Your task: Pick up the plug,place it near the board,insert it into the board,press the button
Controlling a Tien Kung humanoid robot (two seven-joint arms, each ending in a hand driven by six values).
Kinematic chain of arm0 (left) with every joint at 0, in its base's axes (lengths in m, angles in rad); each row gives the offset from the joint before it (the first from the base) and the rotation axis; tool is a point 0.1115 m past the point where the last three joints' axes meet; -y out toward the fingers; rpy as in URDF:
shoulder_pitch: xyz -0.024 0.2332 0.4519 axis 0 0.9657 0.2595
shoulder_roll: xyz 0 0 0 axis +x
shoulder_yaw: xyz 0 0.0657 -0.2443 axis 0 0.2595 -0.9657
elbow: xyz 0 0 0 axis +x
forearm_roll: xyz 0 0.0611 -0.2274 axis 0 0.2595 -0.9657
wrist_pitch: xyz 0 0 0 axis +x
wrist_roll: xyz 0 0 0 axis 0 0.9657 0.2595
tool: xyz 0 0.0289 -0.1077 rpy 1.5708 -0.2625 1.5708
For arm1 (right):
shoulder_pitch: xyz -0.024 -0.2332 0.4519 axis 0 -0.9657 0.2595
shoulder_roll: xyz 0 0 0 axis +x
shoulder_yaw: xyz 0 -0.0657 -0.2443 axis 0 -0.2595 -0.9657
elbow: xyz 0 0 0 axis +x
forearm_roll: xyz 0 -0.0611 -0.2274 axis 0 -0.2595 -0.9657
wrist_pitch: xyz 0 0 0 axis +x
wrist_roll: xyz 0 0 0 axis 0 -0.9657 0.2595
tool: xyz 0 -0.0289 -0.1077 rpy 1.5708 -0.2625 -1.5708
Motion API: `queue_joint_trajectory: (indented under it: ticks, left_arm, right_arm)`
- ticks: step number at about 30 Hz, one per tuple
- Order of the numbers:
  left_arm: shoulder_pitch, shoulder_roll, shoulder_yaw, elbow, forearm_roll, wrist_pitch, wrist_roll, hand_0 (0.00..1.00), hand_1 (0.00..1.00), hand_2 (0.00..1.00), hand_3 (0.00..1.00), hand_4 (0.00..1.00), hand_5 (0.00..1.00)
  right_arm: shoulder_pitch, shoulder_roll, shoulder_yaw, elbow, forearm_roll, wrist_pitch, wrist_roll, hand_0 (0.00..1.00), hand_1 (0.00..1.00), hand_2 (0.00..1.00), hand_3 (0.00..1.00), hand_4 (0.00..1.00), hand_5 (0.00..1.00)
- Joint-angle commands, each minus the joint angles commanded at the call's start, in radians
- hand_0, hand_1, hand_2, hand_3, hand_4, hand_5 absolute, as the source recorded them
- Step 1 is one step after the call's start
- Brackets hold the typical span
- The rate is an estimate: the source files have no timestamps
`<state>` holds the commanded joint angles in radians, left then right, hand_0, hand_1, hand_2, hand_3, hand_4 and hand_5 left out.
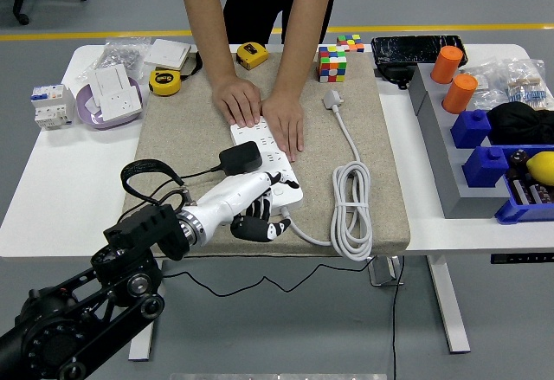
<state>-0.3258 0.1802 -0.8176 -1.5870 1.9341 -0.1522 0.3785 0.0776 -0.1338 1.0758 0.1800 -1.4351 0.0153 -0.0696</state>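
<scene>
While person's hands [260,112] cover the board's [275,170] far end, left hand [249,208] curled, empty, hiding near end.

One white power strip [270,162], one black plug [241,158], one coiled white cable [351,207], one robot hand [251,207], two person's hands [239,103] [285,122], two yellow tape measures [164,82] [252,54], two puzzle cubes [333,62] [351,42], two orange cylinders [447,64] [460,93] at far right of desk [52,190]
</scene>
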Motion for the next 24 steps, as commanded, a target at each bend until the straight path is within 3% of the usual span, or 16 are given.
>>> queue_joint_trajectory:
  ticks: [7,11,17,24]
  left_arm:
    - [-0.045,-0.019,0.034,0.091,0.049,-0.014,0.012,0.131,0.022,0.144,0.921,0.484,0.046]
    - [-0.048,-0.053,0.030,0.149,0.081,-0.015,0.010,0.126,0.019,0.144,0.919,0.466,0.011]
    - [-0.062,-0.079,0.043,0.183,0.103,-0.013,0.006,0.126,0.020,0.144,0.914,0.456,0.002]
    - [-0.071,-0.085,0.038,0.212,0.116,-0.009,-0.001,0.126,0.020,0.144,0.909,0.454,0.002]
  right_arm:
    - [0.001,0.000,-0.003,0.000,0.001,0.000,0.000,0.816,0.719,0.695,0.603,0.872,0.550]
    - [0.000,0.000,-0.007,0.000,0.002,0.001,0.000,0.816,0.719,0.695,0.604,0.873,0.551]
    - [0.001,0.000,-0.012,0.000,0.002,0.001,-0.001,0.816,0.719,0.695,0.604,0.876,0.555]
    - [0.001,-0.002,-0.014,0.000,0.004,0.001,0.000,0.816,0.719,0.695,0.604,0.877,0.557]
